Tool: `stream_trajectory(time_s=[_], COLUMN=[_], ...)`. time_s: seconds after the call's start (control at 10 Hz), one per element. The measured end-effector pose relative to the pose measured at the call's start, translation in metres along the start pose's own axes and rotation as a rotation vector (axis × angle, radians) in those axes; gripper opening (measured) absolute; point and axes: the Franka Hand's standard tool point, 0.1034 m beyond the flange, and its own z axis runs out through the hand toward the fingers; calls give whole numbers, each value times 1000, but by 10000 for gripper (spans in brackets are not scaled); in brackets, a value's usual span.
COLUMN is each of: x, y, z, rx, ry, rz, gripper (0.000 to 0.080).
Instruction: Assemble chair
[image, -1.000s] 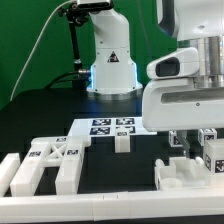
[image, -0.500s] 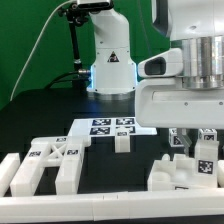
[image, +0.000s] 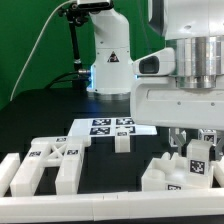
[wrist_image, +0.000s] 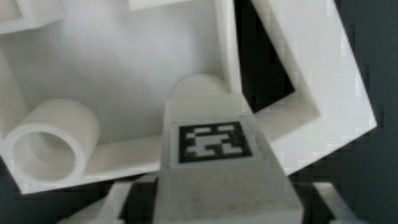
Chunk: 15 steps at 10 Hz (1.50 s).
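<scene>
**Desk:** What's changed on your side?

**Me:** Over the last second I've slid the hand (image: 191, 140) toward the exterior view's left. The chair block (image: 162, 173) under it has come along, so I judge the grip is carrying it, not slipping. Its tagged upright (image: 197, 160) now sits further in from the frame edge than before.

**Desk:** So the hand is holding?

**Me:** Narrow and clamped on that tagged upright, as far as I can read it. In the wrist view the upright fills the gap where the hand closes. The contact faces themselves are out of sight (I wouldn't swear to how firm it is).

**Desk:** Where's the rest of the chair?

**Me:** The block is low at the exterior view's right, either on the table (image: 40, 115) or just over it; I can't tell which. The other tagged parts (image: 50, 160) lie well apart at the left, near the border rail (image: 90, 208). A small cube (image: 122, 142) stands just in front of the marker board (image: 108, 126). The groups aren't joined yet, so I reckon most of the assembly is ahead.

**Desk:** Anything hidden?

**Me:** The arm (image: 195, 60) covers what's behind the block, and the block's right end is too close to the frame edge to read. The wrist view shows a round peg (wrist_image: 54, 148), but not its mate.
</scene>
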Motion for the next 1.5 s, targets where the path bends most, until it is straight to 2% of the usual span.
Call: stream_trajectory(time_s=[0.1,0.2,0.3,0.4,0.5,0.7,1.1,1.2,1.3,1.5], x=[1,4,7,12,14,11,11,11,8,-17], y=[-1,-4,-2,0,0,2,3,6,25,56], z=[-3,-20,-36,-56,-68,-59,-59,-57,-52,-40], rx=[1,16,25,28,40,32,31,30,25,4], ry=[-2,1,-1,-14,-2,-8,-9,-6,-2,-22], rz=[-30,-72,-99,-116,-110,-112,-112,-145,-251,-270], gripper=[294,322,498,498,619,640,649,649,649,649])
